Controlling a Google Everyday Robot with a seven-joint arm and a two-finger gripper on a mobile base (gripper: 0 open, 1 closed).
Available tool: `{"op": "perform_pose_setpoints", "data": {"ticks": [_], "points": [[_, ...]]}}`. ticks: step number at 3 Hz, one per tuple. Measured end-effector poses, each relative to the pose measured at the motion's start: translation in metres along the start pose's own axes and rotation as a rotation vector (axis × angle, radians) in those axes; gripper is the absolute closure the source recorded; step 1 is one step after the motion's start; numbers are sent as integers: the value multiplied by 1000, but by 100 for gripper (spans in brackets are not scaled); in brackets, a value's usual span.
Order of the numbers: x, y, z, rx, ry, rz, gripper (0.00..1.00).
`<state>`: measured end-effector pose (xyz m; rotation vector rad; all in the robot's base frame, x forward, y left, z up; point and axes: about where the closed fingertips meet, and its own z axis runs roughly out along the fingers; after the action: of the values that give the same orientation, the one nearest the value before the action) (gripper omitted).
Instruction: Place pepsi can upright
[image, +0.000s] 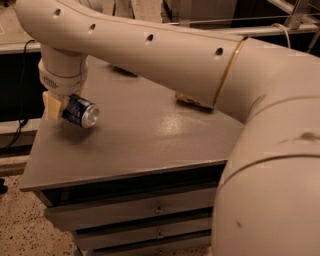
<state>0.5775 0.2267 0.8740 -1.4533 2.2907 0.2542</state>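
Our gripper (66, 107) clamps the pepsi can (83, 113) sideways just above the table (150, 140); next we must turn it upright.

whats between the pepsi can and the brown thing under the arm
Only bare grey tabletop, in the camera view. The gripper grips the pepsi can at the table's left edge; the brown thing sits mid-table.

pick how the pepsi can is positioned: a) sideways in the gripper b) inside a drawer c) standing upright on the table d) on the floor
a: the pepsi can is sideways, its silver end facing outward, gripped by the gripper over the left part of the table.
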Motion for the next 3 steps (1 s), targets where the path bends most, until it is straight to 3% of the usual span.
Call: {"op": "perform_pose_setpoints", "data": {"ticks": [1,3], "points": [[-2,-12,-31,-26,-171,-8,100],[-8,-21,-69,-141,-590,20,100]]}}
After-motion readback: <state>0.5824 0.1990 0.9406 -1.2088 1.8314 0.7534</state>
